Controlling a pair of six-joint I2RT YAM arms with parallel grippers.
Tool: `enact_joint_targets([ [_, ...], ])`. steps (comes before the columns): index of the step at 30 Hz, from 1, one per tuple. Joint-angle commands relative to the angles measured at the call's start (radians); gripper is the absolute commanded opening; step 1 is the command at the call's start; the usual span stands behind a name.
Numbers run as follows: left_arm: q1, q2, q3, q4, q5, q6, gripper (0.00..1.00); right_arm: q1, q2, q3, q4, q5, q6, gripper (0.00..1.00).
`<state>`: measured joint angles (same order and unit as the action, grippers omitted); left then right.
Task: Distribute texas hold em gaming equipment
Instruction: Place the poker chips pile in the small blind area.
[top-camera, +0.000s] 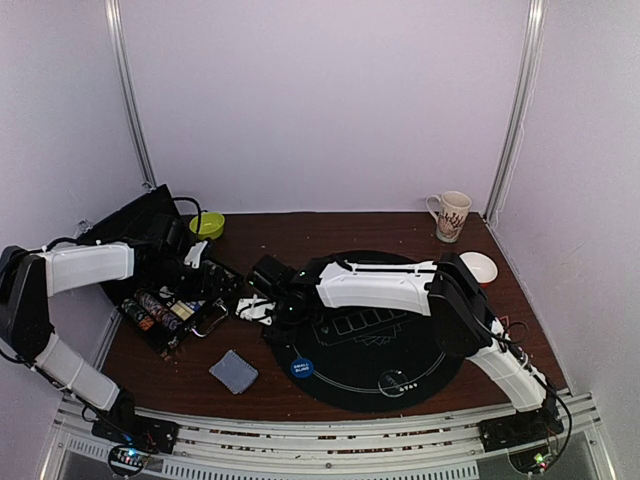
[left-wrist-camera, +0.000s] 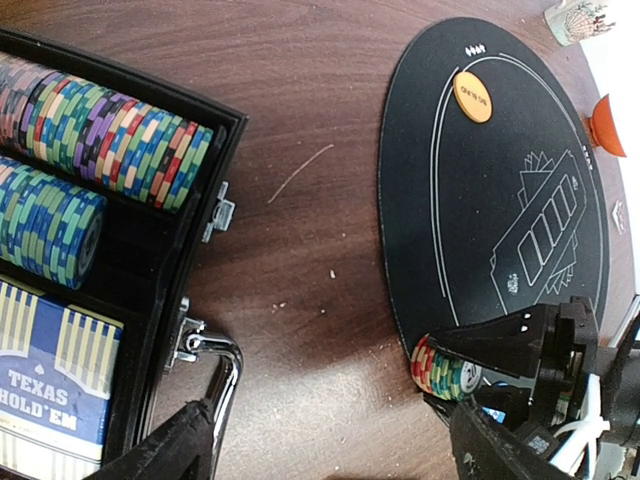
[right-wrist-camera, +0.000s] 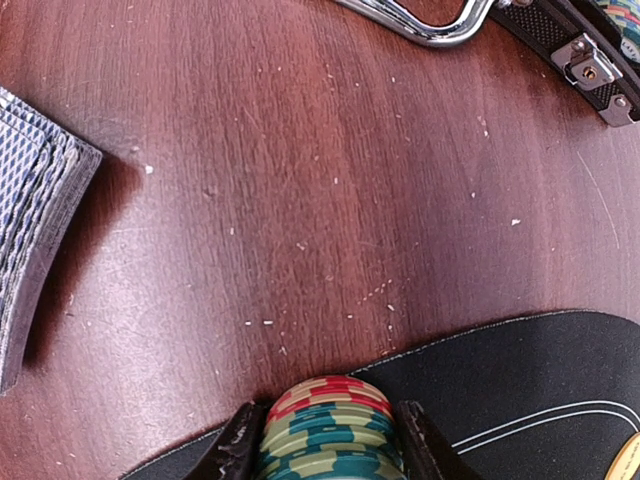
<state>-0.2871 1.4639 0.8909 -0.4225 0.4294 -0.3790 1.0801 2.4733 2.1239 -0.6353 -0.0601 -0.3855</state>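
My right gripper (right-wrist-camera: 330, 445) is shut on a short stack of teal, red and cream striped poker chips (right-wrist-camera: 330, 425) at the left edge of the black round mat (right-wrist-camera: 540, 380). The stack also shows in the left wrist view (left-wrist-camera: 443, 368). My left gripper (left-wrist-camera: 335, 455) is open and empty above the wood, beside the chip case's chrome handle (left-wrist-camera: 222, 365). The open case (left-wrist-camera: 150, 300) holds rows of multicoloured chips (left-wrist-camera: 110, 140) and a Texas Hold'em card box (left-wrist-camera: 50, 385). An orange disc (left-wrist-camera: 473, 97) lies on the mat's far side, a blue disc (top-camera: 302, 367) on its near left. A grey-blue card deck (top-camera: 233, 371) lies left of the mat.
A green bowl (top-camera: 207, 225) stands at the back left. A patterned mug (top-camera: 450, 215) and a red-and-white bowl (top-camera: 478, 267) stand at the back right. The two grippers (top-camera: 222, 290) (top-camera: 262, 310) are close together between the case and the mat.
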Motion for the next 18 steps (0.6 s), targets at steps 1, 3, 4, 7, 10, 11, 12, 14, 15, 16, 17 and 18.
enact_joint_targets([
  [1,0.002,-0.010,0.000,0.000,0.000,0.017,0.84,-0.012,0.031,-0.010,-0.023,0.043,0.011,0.28],
  [3,0.000,-0.012,0.001,0.000,0.000,0.017,0.84,-0.013,0.035,-0.009,-0.013,0.038,0.009,0.28],
  [4,0.001,-0.014,0.001,0.001,0.000,0.017,0.84,-0.015,0.037,-0.007,-0.011,0.030,0.006,0.28],
  [7,0.000,-0.020,0.005,-0.001,0.004,0.017,0.85,-0.018,0.043,-0.005,-0.001,0.010,0.006,0.30],
  [10,0.001,-0.025,0.006,-0.004,0.005,0.017,0.85,-0.019,0.052,0.000,-0.002,0.009,0.009,0.33],
  [11,0.001,-0.026,0.006,-0.006,0.004,0.017,0.85,-0.018,0.051,0.002,-0.004,0.010,0.009,0.34],
  [12,0.001,-0.028,0.006,-0.006,0.003,0.018,0.85,-0.019,0.052,0.002,-0.004,0.012,0.009,0.36],
  [14,0.000,-0.028,0.004,-0.009,0.002,0.020,0.85,-0.020,0.049,0.002,-0.004,0.014,0.011,0.40],
  [15,0.000,-0.029,0.004,-0.009,0.003,0.020,0.85,-0.020,0.049,0.002,-0.001,0.014,0.011,0.43],
  [16,0.000,-0.030,0.006,-0.009,0.005,0.020,0.85,-0.019,0.048,0.002,-0.001,0.013,0.012,0.45],
  [17,0.001,-0.029,0.006,-0.009,0.005,0.021,0.85,-0.019,0.049,0.004,0.000,0.011,0.013,0.47],
  [18,0.000,-0.030,0.006,-0.009,0.005,0.020,0.85,-0.020,0.049,0.006,0.000,0.008,0.013,0.49],
])
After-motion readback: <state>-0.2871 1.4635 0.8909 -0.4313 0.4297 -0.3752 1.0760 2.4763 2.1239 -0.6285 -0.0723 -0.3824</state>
